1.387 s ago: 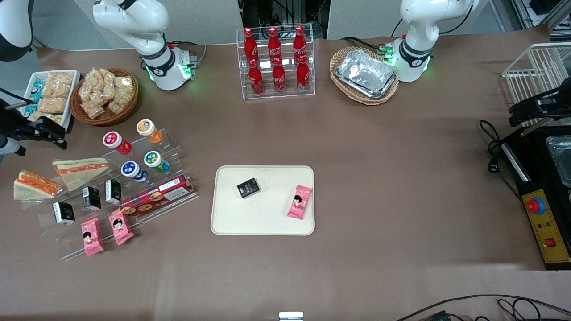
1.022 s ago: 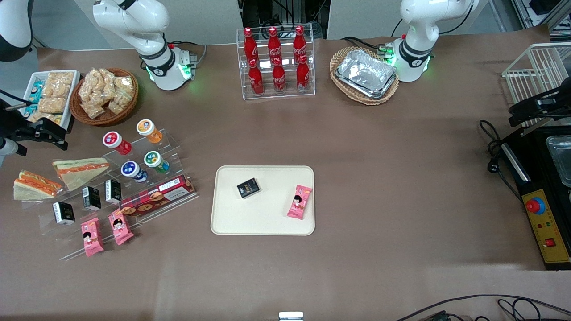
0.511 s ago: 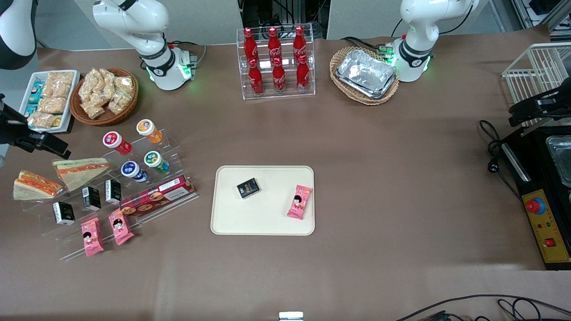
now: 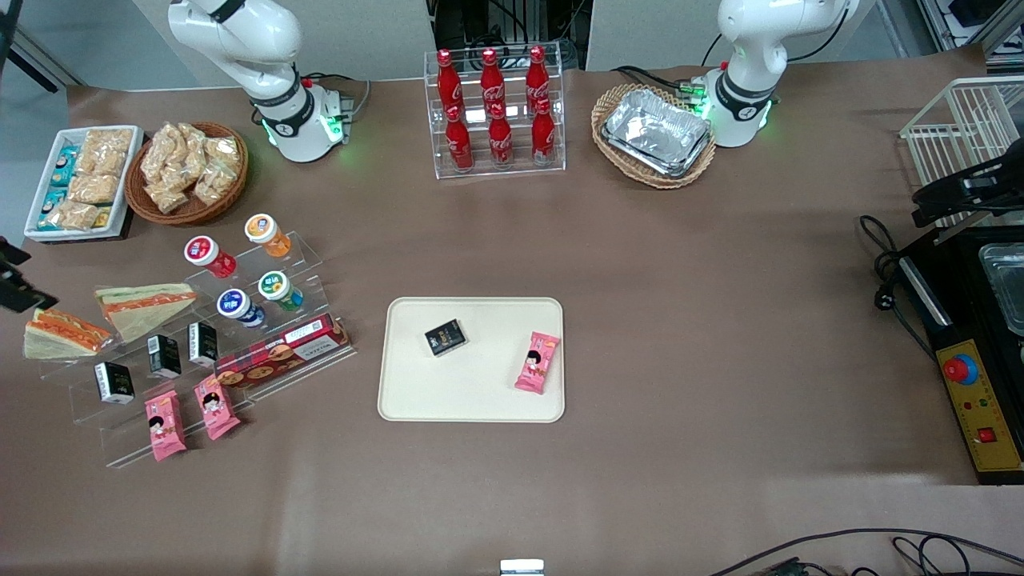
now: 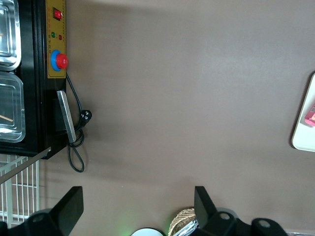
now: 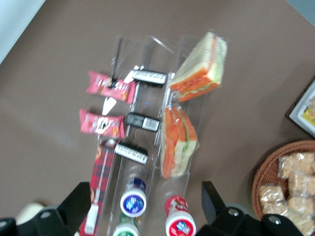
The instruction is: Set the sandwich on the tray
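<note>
**Right arm poised over the snack display, sandwich not yet taken**

Brown paper covers a long table set with snacks, cola bottles and foil trays. The sandwich (image 4: 60,334), a clear-wrapped wedge with thick orange-red filling, lies on a clear acrylic stand (image 4: 264,376) toward the working arm's end of the table. A second wedge (image 4: 144,304) with a broad pale face lies just beside it. The tray (image 4: 480,392), cream and low-rimmed, sits mid-table, well apart from the stand. It already carries a black packet (image 4: 445,337) and a pink packet (image 4: 538,362).

The gripper (image 6: 143,189) hangs above the stand with its fingers spread wide and nothing between them. The wrist view looks down on both wedges, the sandwich (image 6: 199,66) being the one farther from the capped jars (image 6: 133,201).

Risks, as judged from this moment:
- The two wedges lie close together, so a descent aimed slightly off could close on the wrong one.
- Clear wrap is probably slippery and the bread soft, so a light pinch may slip and a hard one may crush.
- The black boxes (image 6: 142,123) stand near the wedges and could be knocked off the stand.
- The sandwich could land on a packet already on the tray.

Compared with 1.4 s ago, the gripper has moved from beside the white snack tray (image 4: 40,220) toward the sandwich. In the front view only a dark sliver now shows at the frame's edge. No item on the table has shifted.
</note>
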